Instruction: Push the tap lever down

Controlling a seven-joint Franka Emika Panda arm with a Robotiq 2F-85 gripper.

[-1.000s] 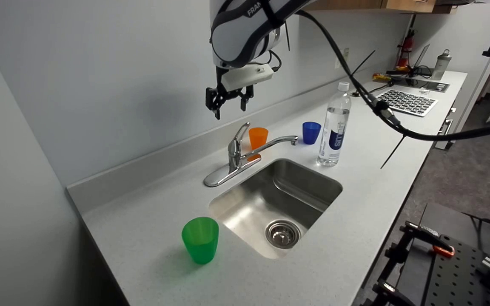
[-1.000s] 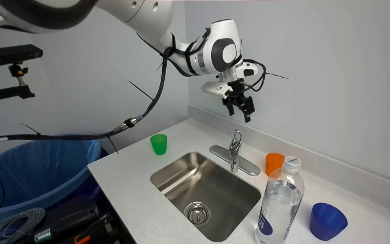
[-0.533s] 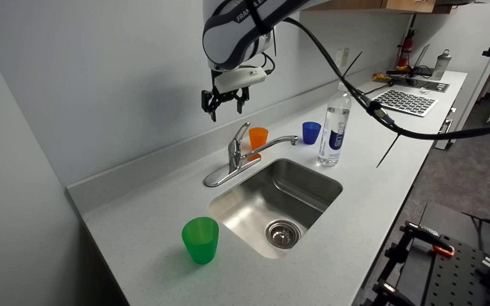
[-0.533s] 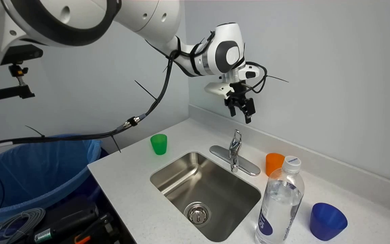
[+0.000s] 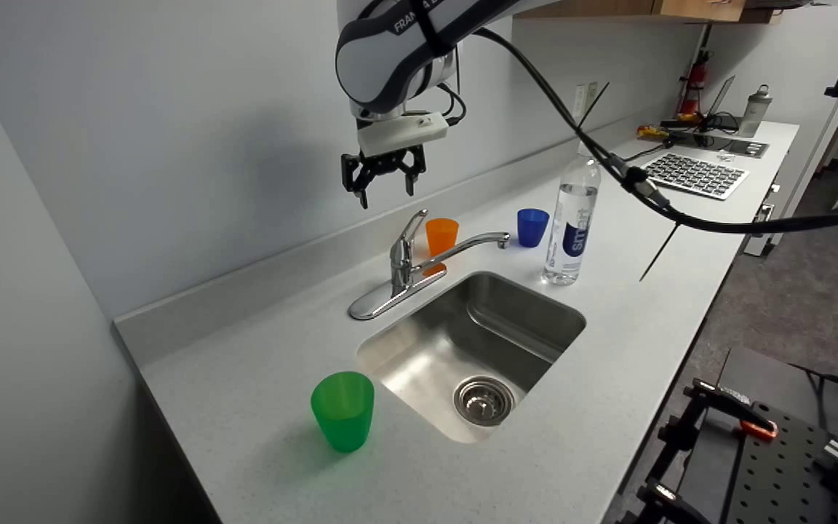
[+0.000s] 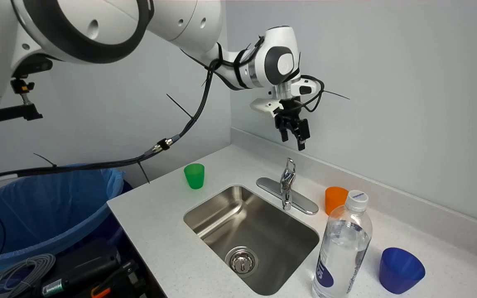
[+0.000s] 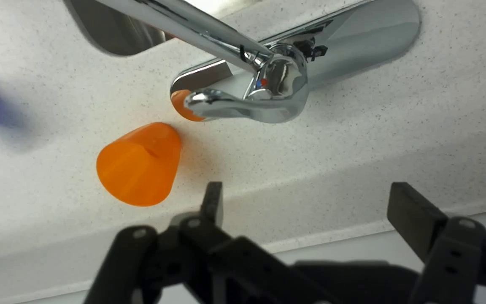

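The tap lever is a short shiny chrome handle on top of the silver faucet body (image 5: 399, 263). It slants up and shows in both exterior views (image 5: 413, 224) (image 6: 290, 165) and in the wrist view (image 7: 230, 106). The long chrome spout (image 5: 463, 247) reaches out over the sink. My gripper (image 5: 388, 193) is open and empty, above the lever and apart from it, close to the back wall. It also shows in an exterior view (image 6: 293, 141). In the wrist view my gripper (image 7: 306, 188) has its fingers wide apart over the backsplash, with the lever ahead of them.
An orange cup (image 7: 141, 166) stands right beside the faucet. A blue cup (image 5: 532, 228) and a tall water bottle (image 5: 570, 225) stand farther along the counter. A green cup (image 5: 344, 413) stands near the sink (image 5: 521, 309). The wall (image 5: 244, 182) rises behind the faucet.
My gripper has moved a little left and slightly down in an exterior view, and its tilt has changed slightly. The jaws stay open. The lever and the other things have not moved.
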